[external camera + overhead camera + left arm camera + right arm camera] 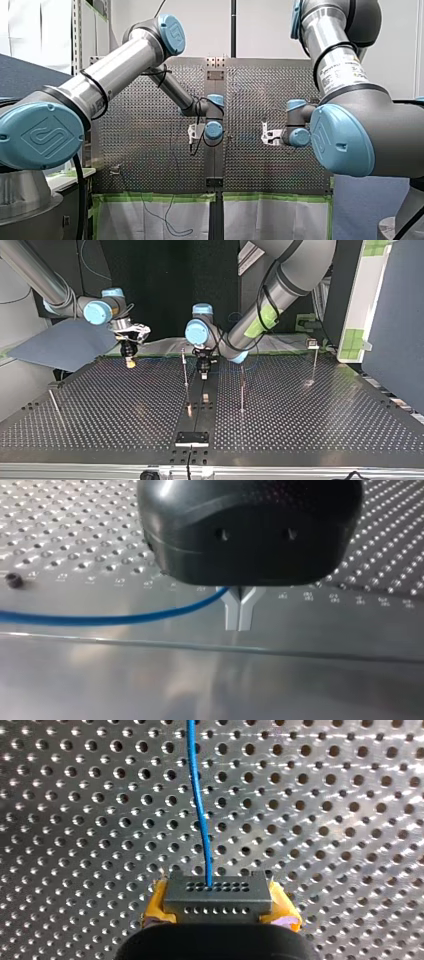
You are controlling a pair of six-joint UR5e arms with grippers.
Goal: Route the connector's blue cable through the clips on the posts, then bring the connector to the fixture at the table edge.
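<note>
Under both sets of jaws the perforated worktop [325, 415] is spread, with a smooth strip down its middle. The right arm [35, 275] is seen entering at the top view's left, and the left arm [280, 285] is seen bent in over the strip. Thin posts [185, 371] are stood on the worktop: one just beside the left arm's jaws, another near their other side, and two more well apart from both sets. The fixture [191, 438] is placed at the worktop's edge, in line with the strip and well apart from both sets of jaws.

The grey connector [218, 892] is clamped between the right arm's jaws, whose yellow pads [156, 906] are pressed against its two ends. It is held over the worktop. The blue cable [199, 805] is led straight out of the connector, ahead of those jaws.

The left arm's jaws are closed together at the tips, low over the strip. The cable is met at the fork above the tips; whether it is pinched there cannot be told.
</note>
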